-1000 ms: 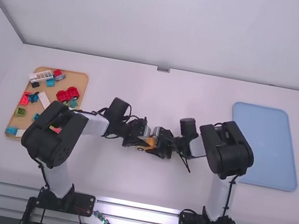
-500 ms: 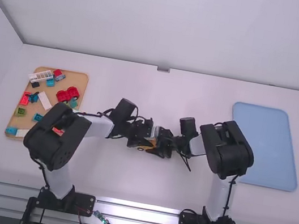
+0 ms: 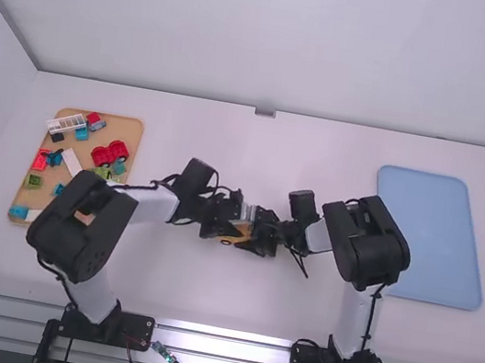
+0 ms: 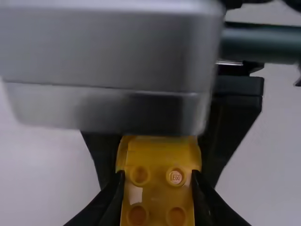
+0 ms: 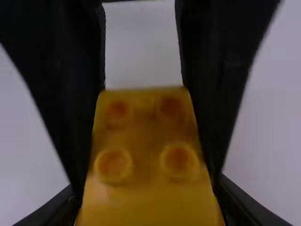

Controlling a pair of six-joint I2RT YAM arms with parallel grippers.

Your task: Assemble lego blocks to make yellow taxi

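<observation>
Four studs (image 4: 175, 177), yellow block (image 4: 162, 155), wrist cams; mere patch, high cam; L fingers (image 3: 225, 229), R fingers (image 3: 256, 243) tight on it

Jammed at mid-table around the yellow Lego bricks (image 3: 234, 233), with the left gripper (image 3: 223, 228) and right gripper (image 3: 257, 232) crowding in from opposite sides. Tight there too beside the grey housing (image 4: 103, 61). Open across the far stretch of white table (image 3: 258, 147), beyond both grippers. Open also on the near side, between the left arm (image 3: 82, 224) and right arm (image 3: 367, 244), down to the metal rails (image 3: 220, 345). Partly roofed by the left arm over the wooden tray (image 3: 122, 122). Reachable from the far side at the blue tray (image 3: 438, 238).
</observation>
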